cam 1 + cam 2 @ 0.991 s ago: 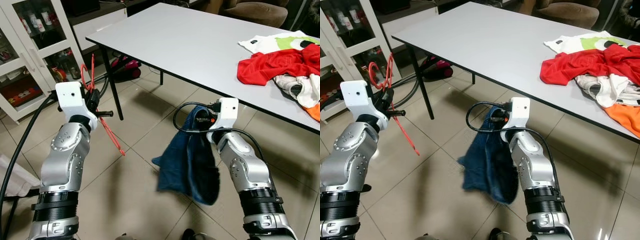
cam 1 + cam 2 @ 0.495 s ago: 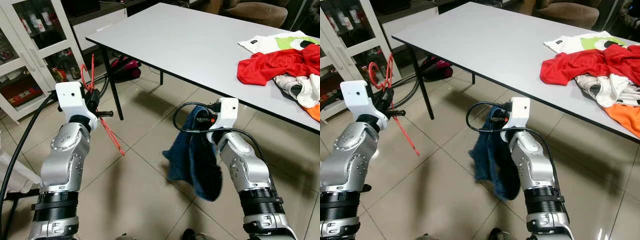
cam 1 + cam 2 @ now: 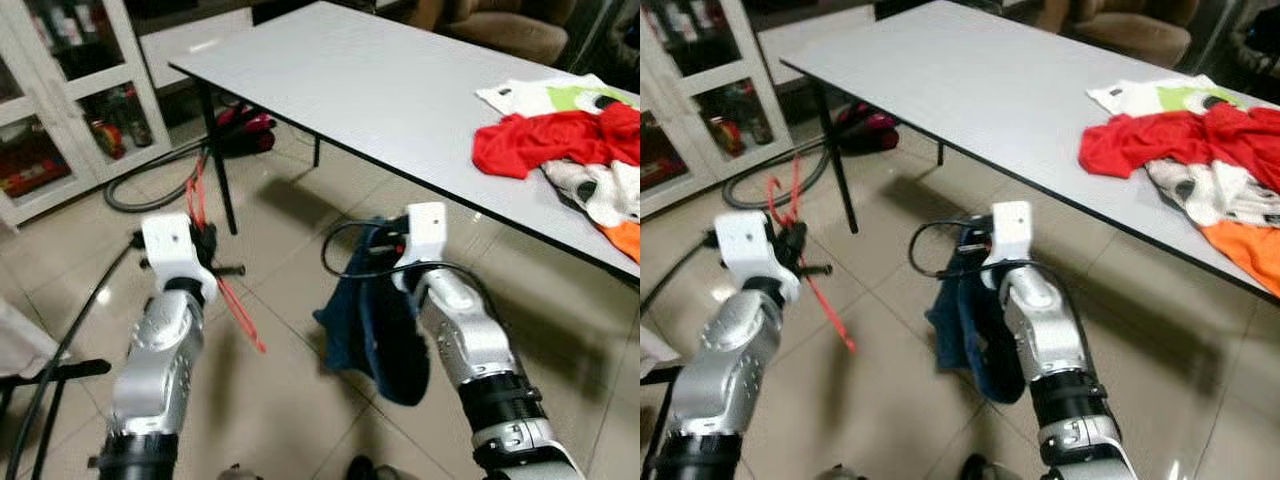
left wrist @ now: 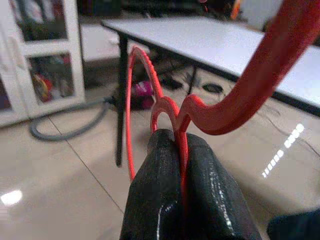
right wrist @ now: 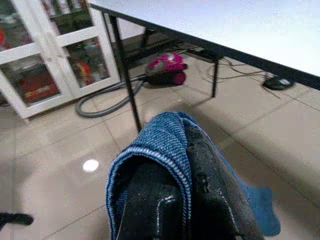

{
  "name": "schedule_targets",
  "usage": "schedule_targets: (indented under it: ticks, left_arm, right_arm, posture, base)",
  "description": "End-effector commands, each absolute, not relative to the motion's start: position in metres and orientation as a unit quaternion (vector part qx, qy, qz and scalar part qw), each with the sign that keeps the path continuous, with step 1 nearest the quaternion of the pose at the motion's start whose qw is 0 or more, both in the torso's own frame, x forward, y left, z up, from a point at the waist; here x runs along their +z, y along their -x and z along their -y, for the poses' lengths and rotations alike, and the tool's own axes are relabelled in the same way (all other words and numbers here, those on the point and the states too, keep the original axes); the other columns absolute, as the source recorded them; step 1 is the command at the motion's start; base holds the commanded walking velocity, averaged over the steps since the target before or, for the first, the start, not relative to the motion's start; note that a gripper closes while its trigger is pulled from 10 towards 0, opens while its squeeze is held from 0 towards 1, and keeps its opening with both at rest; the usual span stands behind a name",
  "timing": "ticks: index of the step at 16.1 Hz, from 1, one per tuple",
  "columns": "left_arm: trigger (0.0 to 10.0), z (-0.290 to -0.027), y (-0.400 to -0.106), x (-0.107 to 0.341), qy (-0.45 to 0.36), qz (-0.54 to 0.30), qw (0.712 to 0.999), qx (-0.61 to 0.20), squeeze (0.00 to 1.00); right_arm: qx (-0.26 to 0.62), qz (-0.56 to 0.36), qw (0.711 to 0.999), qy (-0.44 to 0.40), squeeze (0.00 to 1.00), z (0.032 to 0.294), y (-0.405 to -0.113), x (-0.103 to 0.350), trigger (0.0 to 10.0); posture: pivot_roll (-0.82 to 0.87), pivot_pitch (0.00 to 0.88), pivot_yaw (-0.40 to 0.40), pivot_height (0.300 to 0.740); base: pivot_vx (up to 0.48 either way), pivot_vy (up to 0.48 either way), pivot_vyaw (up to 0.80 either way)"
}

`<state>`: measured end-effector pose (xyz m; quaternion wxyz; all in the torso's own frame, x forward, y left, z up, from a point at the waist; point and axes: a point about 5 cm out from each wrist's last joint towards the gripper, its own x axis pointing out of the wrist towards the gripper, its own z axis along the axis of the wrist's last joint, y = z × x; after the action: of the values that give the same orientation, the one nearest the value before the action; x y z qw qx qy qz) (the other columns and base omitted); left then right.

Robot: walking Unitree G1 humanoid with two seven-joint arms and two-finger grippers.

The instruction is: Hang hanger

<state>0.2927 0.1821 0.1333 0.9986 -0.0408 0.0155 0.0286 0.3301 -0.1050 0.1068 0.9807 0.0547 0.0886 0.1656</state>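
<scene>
A thin red plastic hanger (image 3: 225, 290) hangs slanted over the tiled floor, and my left gripper (image 4: 181, 165) is shut on it just below its hook. One of the hanger's shoulders (image 3: 196, 195) rises above my left wrist. My right gripper (image 5: 187, 160) is shut on a dark blue towel-like garment (image 3: 362, 325), which droops from it beside the table's front edge. Both arms are held out in front of me, left of the table.
A long grey table (image 3: 380, 90) with black legs runs across the right, with a heap of red, white and orange clothes (image 3: 580, 150) on it. A white glass-door cabinet (image 3: 60, 110), a grey hose (image 3: 150, 185) and a pink vacuum cleaner (image 3: 238, 128) lie behind.
The whole picture has shifted and blurred, so the camera has moved; both arms sit nearer the middle. The blue garment has swung in and hangs narrower. Both grips are unchanged.
</scene>
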Motion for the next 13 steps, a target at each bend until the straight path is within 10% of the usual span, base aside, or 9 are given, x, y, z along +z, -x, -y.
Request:
schedule_targets:
  ticks: [1, 13]
  left_arm:
    - [10.0, -0.1836, -0.2939, 0.1429, 0.041, 0.007, 0.999, 0.035, 0.0]
    - [10.0, -0.1835, -0.2965, 0.1405, 0.033, 0.003, 0.999, 0.041, 0.0]
  right_arm:
    - [0.157, -0.068, 0.984, -0.049, 0.0, 0.111, -0.3348, 0.115, 0.0]
    - [0.155, -0.056, 0.986, -0.038, 0.0, 0.1126, -0.3369, 0.1105, 0.0]
  posture:
    - [0.11, 0.063, -0.037, 0.74]
    - [0.11, 0.039, -0.036, 0.74]
  base:
    - [0.435, 0.0, 0.0]
    - [0.392, 0.143, -0.05]
